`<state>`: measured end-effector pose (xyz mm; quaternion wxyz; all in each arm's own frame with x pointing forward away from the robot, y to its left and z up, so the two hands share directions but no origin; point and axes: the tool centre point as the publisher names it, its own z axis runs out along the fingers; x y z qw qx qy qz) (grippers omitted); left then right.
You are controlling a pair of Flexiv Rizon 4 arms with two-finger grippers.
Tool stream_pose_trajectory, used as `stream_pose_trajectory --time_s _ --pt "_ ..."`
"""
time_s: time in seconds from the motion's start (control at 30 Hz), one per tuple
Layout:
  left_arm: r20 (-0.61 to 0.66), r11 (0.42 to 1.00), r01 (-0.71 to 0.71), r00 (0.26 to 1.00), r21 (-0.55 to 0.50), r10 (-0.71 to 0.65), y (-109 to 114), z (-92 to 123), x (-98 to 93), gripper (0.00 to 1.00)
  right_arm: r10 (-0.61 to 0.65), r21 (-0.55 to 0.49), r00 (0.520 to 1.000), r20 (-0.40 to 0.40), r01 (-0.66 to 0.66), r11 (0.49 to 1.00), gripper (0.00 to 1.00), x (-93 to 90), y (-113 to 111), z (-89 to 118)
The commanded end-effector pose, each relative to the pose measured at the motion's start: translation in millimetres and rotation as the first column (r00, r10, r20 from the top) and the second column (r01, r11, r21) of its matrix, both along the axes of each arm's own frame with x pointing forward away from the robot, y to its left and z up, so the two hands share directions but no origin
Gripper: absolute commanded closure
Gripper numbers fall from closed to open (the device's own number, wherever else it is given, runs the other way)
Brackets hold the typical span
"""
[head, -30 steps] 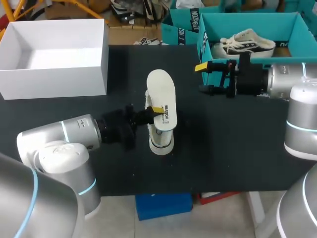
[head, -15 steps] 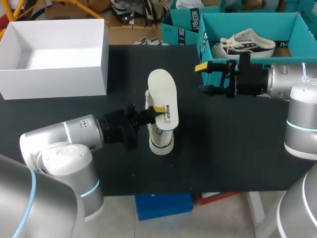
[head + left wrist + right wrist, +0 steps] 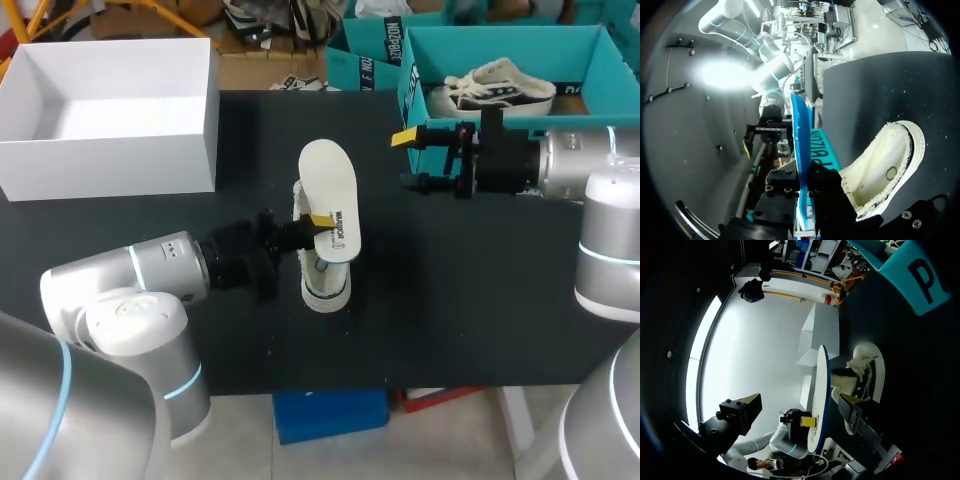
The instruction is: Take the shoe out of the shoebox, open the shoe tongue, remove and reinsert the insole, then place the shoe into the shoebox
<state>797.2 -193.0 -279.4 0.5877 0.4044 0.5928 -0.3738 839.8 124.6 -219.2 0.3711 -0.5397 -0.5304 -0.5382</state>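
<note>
A white insole (image 3: 328, 196) with a blue underside is held flat over the middle of the table, my left gripper (image 3: 318, 222) shut on its side. Under it lies the white shoe (image 3: 324, 282), its opening facing up. In the left wrist view the insole (image 3: 801, 145) runs edge-on out from my left gripper (image 3: 803, 200), and the shoe (image 3: 885, 170) sits beside it with its fleecy inside showing. My right gripper (image 3: 418, 158) hovers open and empty to the right. In the right wrist view the insole (image 3: 819, 390) and shoe (image 3: 866, 371) lie ahead of my right gripper (image 3: 801, 402).
A teal shoebox (image 3: 412, 95) stands at the back right with another white shoe (image 3: 500, 86) inside. A large white box (image 3: 110, 165) stands at the back left. Dark table (image 3: 470, 290) surrounds the shoe.
</note>
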Motion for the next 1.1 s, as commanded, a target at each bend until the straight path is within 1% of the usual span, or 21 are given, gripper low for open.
stream_pose_trajectory --time_s 0.03,0.13,0.27,0.5,0.63,1.1 --pt "-0.001 1.000 0.001 1.000 0.005 -0.001 1 1 -0.8 1.00 0.077 -0.003 0.997 -0.003 -0.077 0.997 0.00 5.6 4 -6" --pt "-0.001 1.000 0.001 1.000 0.005 -0.001 1 1 -0.8 1.00 0.167 -0.010 0.986 -0.023 -0.167 0.986 0.00 4.8 12 -11" --pt "-0.001 1.000 0.001 1.000 0.005 -0.001 1 1 -0.8 1.00 0.251 -0.001 0.966 -0.053 -0.252 0.968 0.00 4.9 22 -18" --pt "-0.001 1.000 0.001 1.000 0.005 -0.001 1 1 -0.8 1.00 0.333 0.013 0.931 -0.147 -0.335 0.942 0.00 2.4 37 -29" --pt "-0.001 1.000 0.001 1.000 0.005 -0.001 1 1 -0.8 1.00 0.356 0.029 0.915 -0.191 -0.357 0.933 0.00 -1.6 45 -35" --pt "-0.001 1.000 0.001 1.000 0.005 -0.001 1 1 -0.8 1.00 0.370 0.059 0.909 -0.192 -0.366 0.929 0.00 -12.5 71 -45"
